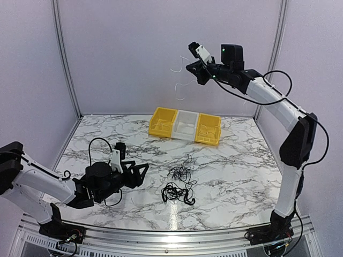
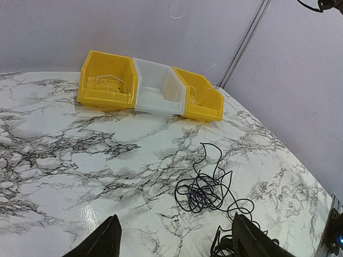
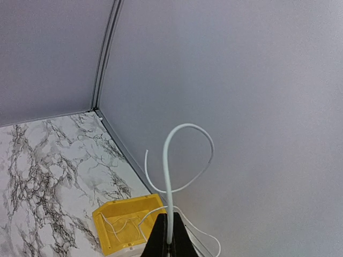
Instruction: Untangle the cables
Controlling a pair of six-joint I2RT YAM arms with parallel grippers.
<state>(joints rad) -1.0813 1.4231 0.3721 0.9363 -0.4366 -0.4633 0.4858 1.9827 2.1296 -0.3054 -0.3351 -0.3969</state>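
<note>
1. Left gripper (image 1: 140,175) sits nearest me in the top view, low over the marble table (image 1: 241,176), jaws spread wide, nothing in them. Black cables (image 1: 181,172) lie mid-table in two loose clumps just to its right. I see the right gripper (image 1: 192,67) raised high by the back wall, clamped on the white cable (image 1: 181,84), which dangles in curls above the yellow bins (image 1: 163,122) and the white bin (image 1: 186,124) between them.
2. Left wrist view: fingers (image 2: 104,241) far apart, empty. Black cables (image 2: 203,190) lie tangled on the table ahead, not touched. Thin whitish wires lie in both yellow bins.
3. Right wrist view: fingers (image 3: 161,238) pinched tight on the white cable (image 3: 167,160), which loops up from the tips. One yellow bin (image 3: 126,225) below.
</note>
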